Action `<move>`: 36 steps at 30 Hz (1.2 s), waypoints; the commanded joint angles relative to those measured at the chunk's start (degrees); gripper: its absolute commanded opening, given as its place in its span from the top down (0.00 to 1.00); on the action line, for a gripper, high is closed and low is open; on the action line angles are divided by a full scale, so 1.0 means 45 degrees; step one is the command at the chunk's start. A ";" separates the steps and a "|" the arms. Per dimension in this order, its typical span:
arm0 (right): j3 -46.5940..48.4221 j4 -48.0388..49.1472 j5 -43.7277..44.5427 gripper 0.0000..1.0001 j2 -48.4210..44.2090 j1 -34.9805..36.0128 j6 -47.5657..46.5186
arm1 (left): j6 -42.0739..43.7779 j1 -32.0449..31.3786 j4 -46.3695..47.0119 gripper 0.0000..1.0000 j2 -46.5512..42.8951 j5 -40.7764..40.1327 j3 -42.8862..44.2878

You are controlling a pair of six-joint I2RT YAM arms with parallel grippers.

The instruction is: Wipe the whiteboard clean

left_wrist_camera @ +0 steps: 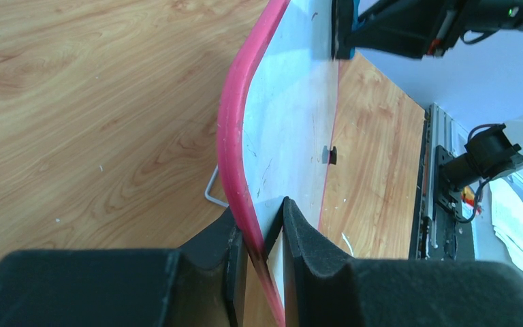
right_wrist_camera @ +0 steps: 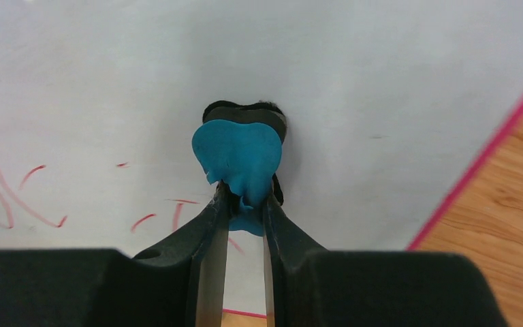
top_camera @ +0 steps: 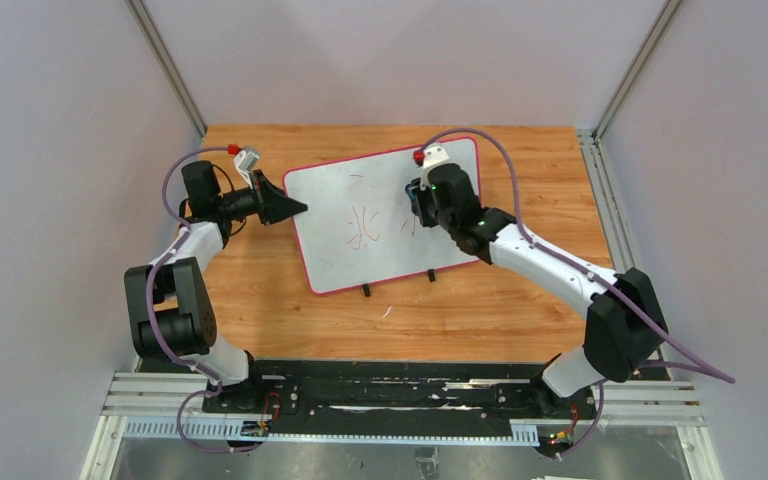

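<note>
Whiteboard (top_camera: 345,190) stands tilted mid-table on the wood table (top_camera: 260,300), slightly skewed, its two black feet (top_camera: 366,291) on the near edge. Your left gripper (left_wrist_camera: 262,225) is clamped on the pink rim at the board's left edge, one finger above and one below. That's presumably an anchor so the board won't slide under wiping pressure; that edge is lifted off the wood. Your right gripper (right_wrist_camera: 245,204) is closed on the tab of a blue eraser (right_wrist_camera: 238,153), whose black pad sits against the surface near the far right part of the board. Gripping from the front at a slant lets the wrist push the pad flat. Red marks (right_wrist_camera: 7,184) show on the left-arm side of the eraser, approx. board centre, w/ a few short strokes just beside the pad. The area around the pad looks clean, so my read is erasing is underway, not done. Next pass prob. needs a sweep toward those strokes. Watch the pinch on that soft tab, since it may twist under side load.
</note>
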 commanded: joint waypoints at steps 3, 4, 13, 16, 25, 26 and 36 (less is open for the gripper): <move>-0.0382 -0.0460 0.0726 0.99 -0.1183 -0.1304 -0.0416 | 0.2062 -0.0027 -0.0492 1.00 -0.0023 -0.1232 -0.0100; -0.0388 -0.0471 0.0658 0.99 -0.1216 -0.1306 -0.0407 | 0.2078 -0.0027 -0.0507 1.00 -0.0002 -0.1247 -0.0095; 0.0025 0.0109 -0.0659 0.99 -0.0016 -0.0381 0.0511 | 0.2093 -0.0017 -0.0528 1.00 -0.0094 -0.1236 -0.0133; 0.0542 0.0147 -0.0505 0.99 0.0595 0.0519 0.0577 | 0.2060 -0.0022 -0.0529 1.00 -0.0092 -0.1232 -0.0109; 0.2222 -0.0016 -0.0344 0.99 0.2187 0.2365 0.0586 | 0.2073 -0.0022 -0.0553 1.00 -0.0143 -0.1174 -0.0148; 0.2308 -0.0108 -0.0250 0.99 0.2289 0.2373 0.0580 | 0.2145 -0.0014 -0.0649 1.00 -0.0156 -0.1154 -0.0111; 0.0914 -0.0480 0.0775 0.99 0.1076 0.0946 0.0151 | 0.4870 -0.0036 -0.4307 1.00 0.0001 -0.1282 0.0871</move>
